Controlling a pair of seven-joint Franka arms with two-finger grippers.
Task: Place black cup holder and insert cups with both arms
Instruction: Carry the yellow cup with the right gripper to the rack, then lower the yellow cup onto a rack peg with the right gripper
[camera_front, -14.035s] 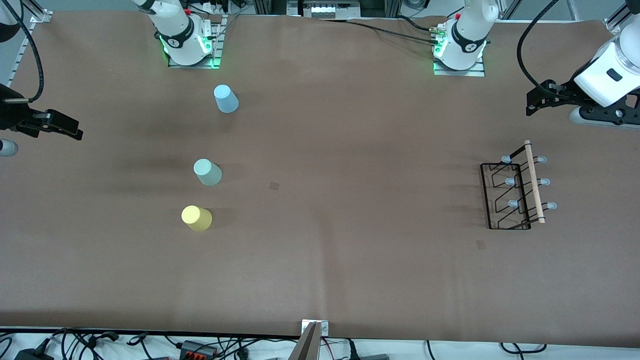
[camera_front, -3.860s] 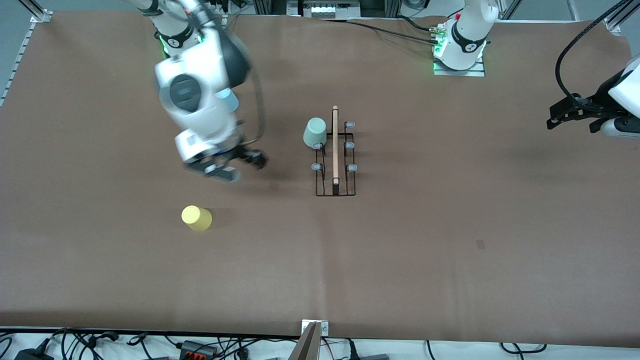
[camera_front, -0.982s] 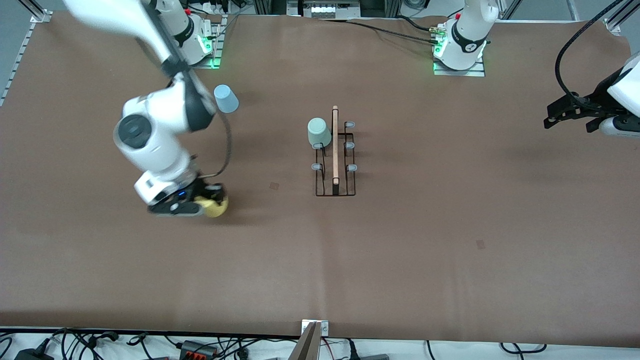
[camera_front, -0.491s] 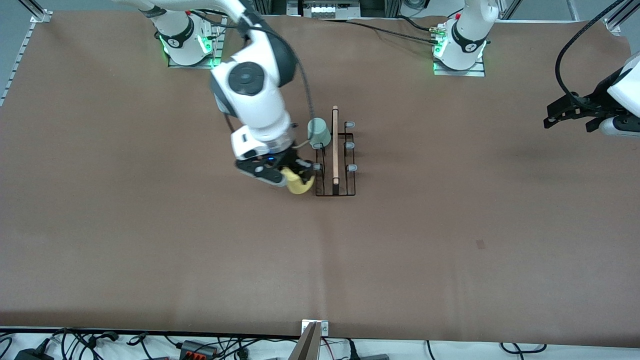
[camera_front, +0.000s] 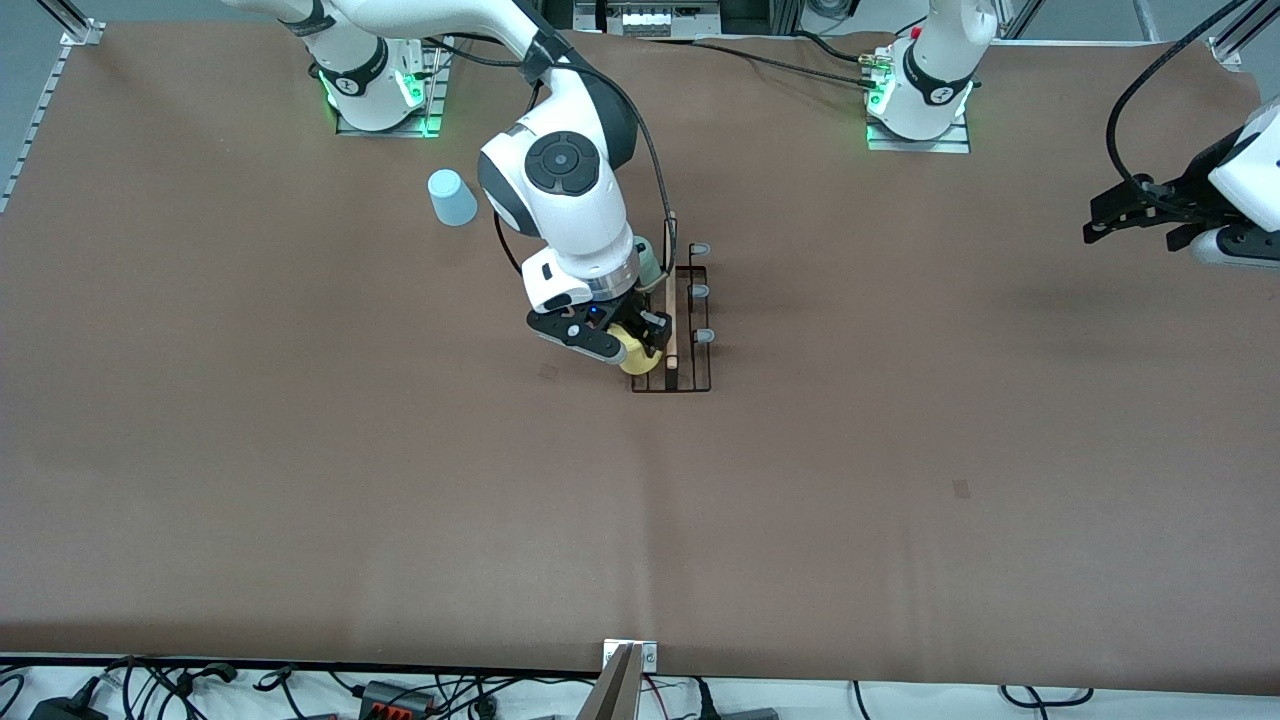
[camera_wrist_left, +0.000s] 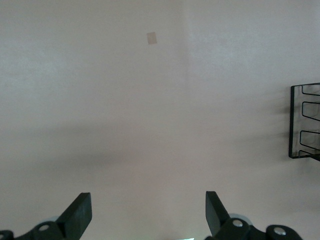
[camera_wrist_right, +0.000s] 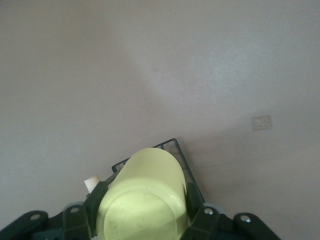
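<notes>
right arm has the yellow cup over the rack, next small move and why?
Probably ease the yellow cup down onto the peg under it, then open. The right gripper holds it over the near end of the black rack, beside the wooden handle; the green cup already hangs there. The left gripper waits, open.

A robotics lab, by every sign. Two white jointed robot arms stand bolted on metal base plates with green lights glowing at the edge of a wide tabletop covered in plain brown sheeting. Silver aluminium frame struts stand at its corners, and loose black cables and power adapters trail along the edge nearest the front camera.
</notes>
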